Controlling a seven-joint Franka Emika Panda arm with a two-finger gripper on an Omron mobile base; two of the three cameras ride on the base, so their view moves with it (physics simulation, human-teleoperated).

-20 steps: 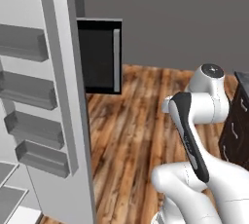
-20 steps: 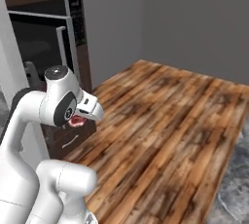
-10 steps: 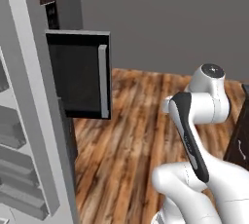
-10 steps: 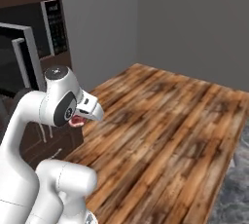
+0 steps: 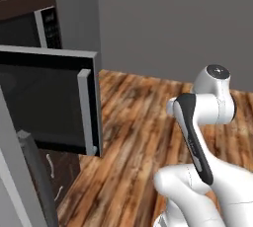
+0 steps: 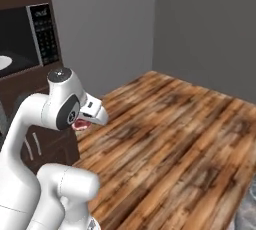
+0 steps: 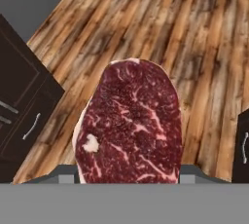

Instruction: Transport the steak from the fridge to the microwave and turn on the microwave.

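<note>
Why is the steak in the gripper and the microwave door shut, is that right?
Not quite. The steak is in the gripper, but the microwave door isn't shut. It stands swung open, as the left base view shows.

The steak point(image 7: 130, 123) is showing marbled, moist red flesh. The microwave point(image 5: 47, 100) door is presenting glossy dark glass. The floor point(image 6: 175, 139) is displaying matt wood planks.

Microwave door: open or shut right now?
Open. The microwave door stands swung out toward the room in the left base view, handle at its free edge.
</note>
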